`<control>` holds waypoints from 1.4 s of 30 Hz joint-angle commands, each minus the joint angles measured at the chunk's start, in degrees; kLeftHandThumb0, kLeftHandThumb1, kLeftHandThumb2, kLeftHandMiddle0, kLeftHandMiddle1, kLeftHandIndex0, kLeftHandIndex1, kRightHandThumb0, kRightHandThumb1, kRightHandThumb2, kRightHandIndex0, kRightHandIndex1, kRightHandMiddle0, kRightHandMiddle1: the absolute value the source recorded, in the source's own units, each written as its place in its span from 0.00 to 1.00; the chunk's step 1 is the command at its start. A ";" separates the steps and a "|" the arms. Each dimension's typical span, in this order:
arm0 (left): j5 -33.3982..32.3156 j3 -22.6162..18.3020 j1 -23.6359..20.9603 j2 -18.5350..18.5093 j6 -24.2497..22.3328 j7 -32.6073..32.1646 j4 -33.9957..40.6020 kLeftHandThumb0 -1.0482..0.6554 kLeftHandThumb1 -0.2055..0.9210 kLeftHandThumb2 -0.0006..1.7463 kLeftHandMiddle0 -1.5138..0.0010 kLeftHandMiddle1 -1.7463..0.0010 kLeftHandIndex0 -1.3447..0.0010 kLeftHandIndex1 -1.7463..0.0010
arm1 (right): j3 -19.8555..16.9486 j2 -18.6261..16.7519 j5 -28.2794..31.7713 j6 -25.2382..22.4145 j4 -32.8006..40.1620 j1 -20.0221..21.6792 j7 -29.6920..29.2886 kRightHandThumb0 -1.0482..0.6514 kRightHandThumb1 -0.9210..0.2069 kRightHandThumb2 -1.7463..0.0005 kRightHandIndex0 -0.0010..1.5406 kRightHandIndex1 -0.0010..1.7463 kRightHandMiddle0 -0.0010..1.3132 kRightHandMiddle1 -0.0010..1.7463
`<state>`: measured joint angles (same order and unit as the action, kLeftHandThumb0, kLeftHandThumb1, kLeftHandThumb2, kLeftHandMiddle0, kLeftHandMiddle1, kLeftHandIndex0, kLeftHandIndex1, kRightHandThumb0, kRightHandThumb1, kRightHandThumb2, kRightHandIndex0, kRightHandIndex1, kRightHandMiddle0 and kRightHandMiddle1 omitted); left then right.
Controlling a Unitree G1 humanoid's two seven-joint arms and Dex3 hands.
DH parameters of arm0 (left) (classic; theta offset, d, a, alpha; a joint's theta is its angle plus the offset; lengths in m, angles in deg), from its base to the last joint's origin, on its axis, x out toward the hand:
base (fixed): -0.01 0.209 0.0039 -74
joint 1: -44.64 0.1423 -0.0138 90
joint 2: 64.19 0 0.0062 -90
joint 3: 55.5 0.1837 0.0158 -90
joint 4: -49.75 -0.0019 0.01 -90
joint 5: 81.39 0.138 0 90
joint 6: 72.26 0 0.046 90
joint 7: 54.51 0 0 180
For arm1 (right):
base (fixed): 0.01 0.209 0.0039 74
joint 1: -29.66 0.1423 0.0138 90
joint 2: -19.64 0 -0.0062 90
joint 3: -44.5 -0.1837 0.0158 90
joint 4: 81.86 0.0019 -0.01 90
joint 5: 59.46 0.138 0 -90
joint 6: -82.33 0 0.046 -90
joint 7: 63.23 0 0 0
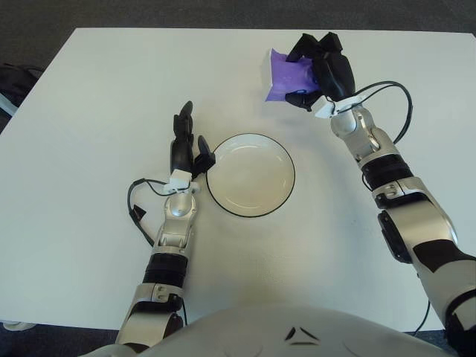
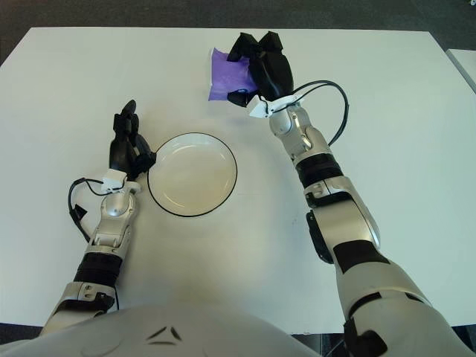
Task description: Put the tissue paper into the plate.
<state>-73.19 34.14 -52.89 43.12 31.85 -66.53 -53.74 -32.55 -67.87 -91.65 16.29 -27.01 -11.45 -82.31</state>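
Note:
A purple tissue pack (image 1: 286,74) with a white side is held up off the table near its far edge, behind and right of the plate. My right hand (image 1: 309,71) is on it, fingers curled over its far edge and thumb against its near edge, so it grips the pack; the pack looks slightly tilted. A white plate with a black rim (image 1: 251,175) sits empty in the middle of the white table (image 1: 89,89). My left hand (image 1: 186,141) shows just left of the plate, fingers straight and holding nothing.
The table's far edge runs just behind the tissue pack, with dark floor beyond. A dark object (image 1: 11,82) shows off the table's left edge. Black cables loop by both wrists (image 1: 137,201).

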 commanded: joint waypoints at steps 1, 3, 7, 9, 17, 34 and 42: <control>-0.28 -0.04 3.85 -0.14 -2.46 0.65 -4.18 0.12 1.00 0.57 0.88 1.00 1.00 0.72 | -1.96 0.10 2.18 -2.00 3.52 0.84 1.88 0.33 0.60 0.20 0.83 1.00 0.50 1.00; -0.32 -0.05 3.85 -0.14 -2.39 0.70 -4.23 0.12 1.00 0.57 0.88 1.00 1.00 0.73 | -2.42 0.05 2.55 -3.17 4.78 0.65 2.77 0.33 0.59 0.21 0.82 1.00 0.50 1.00; -0.30 -0.05 3.89 -0.14 -2.15 0.74 -4.32 0.12 1.00 0.57 0.88 1.00 1.00 0.73 | -2.94 -0.01 2.73 -4.98 6.82 0.35 3.74 0.33 0.58 0.22 0.82 1.00 0.49 1.00; -0.28 -0.04 3.92 -0.11 -2.07 0.71 -4.33 0.12 1.00 0.57 0.88 1.00 1.00 0.72 | -3.19 -0.03 2.85 -5.69 7.74 0.24 4.24 0.33 0.58 0.22 0.82 1.00 0.49 1.00; -0.10 0.01 4.25 -0.08 -2.55 0.58 -3.73 0.12 1.00 0.58 0.87 1.00 1.00 0.72 | -3.45 -0.78 2.41 -8.35 15.48 -2.21 5.46 0.33 0.57 0.22 0.81 1.00 0.49 1.00; -0.04 0.08 4.55 0.02 -3.01 0.50 -3.19 0.12 1.00 0.58 0.87 1.00 1.00 0.71 | -1.43 -1.35 6.48 -8.41 43.75 -19.35 16.60 0.34 0.56 0.23 0.82 1.00 0.48 1.00; -0.03 -0.04 4.60 -0.02 -2.57 0.32 -3.39 0.12 1.00 0.57 0.87 1.00 1.00 0.71 | 0.04 0.55 11.44 -4.20 45.74 -21.73 25.42 0.34 0.55 0.24 0.80 1.00 0.47 1.00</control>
<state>-73.15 34.22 -52.74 43.13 31.39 -66.32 -53.71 -32.70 -68.33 -81.82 10.00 16.71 -32.48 -59.04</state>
